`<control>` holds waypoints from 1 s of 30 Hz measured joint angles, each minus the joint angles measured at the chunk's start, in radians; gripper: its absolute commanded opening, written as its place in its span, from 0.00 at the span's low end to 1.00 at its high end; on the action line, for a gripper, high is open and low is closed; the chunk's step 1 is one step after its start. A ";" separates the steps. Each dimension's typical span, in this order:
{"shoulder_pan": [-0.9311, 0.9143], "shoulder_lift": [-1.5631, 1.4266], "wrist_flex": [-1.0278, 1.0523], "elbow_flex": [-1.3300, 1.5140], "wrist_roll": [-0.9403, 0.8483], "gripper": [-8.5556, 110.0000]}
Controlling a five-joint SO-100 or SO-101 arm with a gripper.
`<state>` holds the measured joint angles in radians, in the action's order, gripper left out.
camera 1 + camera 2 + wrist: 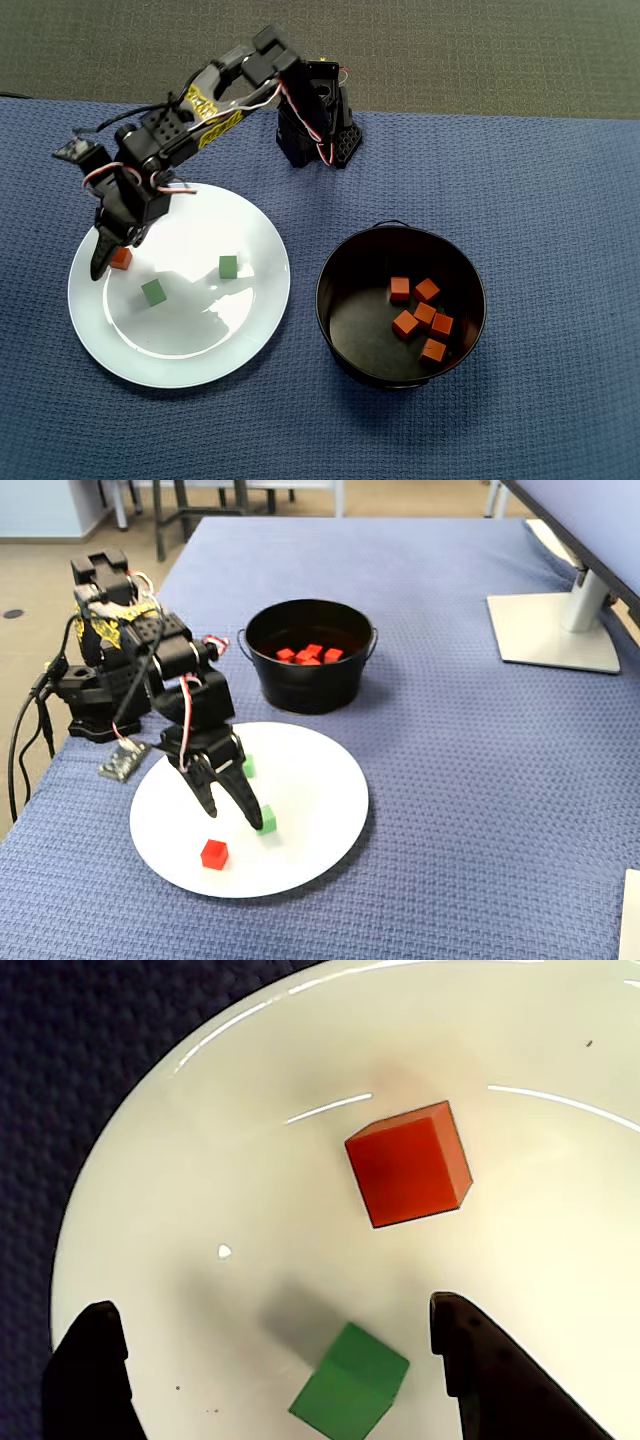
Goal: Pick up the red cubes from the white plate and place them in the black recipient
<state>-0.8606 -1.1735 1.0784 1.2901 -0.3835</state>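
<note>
While hovering low over the white plate, gripper part open, holding nothing; one red cube just ahead of the jaws, the other red cubes away inside the black recipient

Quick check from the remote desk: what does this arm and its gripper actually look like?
Black plastic arm with yellow patterned markings on one link, loose red, white and black cables along it, on a black base. The gripper has two black, tapering, pointed fingers.
</note>
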 measured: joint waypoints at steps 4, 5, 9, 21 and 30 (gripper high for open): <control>-0.002 0.077 0.054 -0.069 -0.048 0.35; -0.002 0.095 0.078 -0.091 -0.069 0.35; -0.003 0.153 0.175 -0.163 -0.140 0.35; -0.023 0.344 0.331 -0.410 -0.247 0.34; -0.044 0.403 0.344 -0.477 -0.520 0.33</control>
<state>-0.9050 -0.7701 1.4220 0.8130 -0.9035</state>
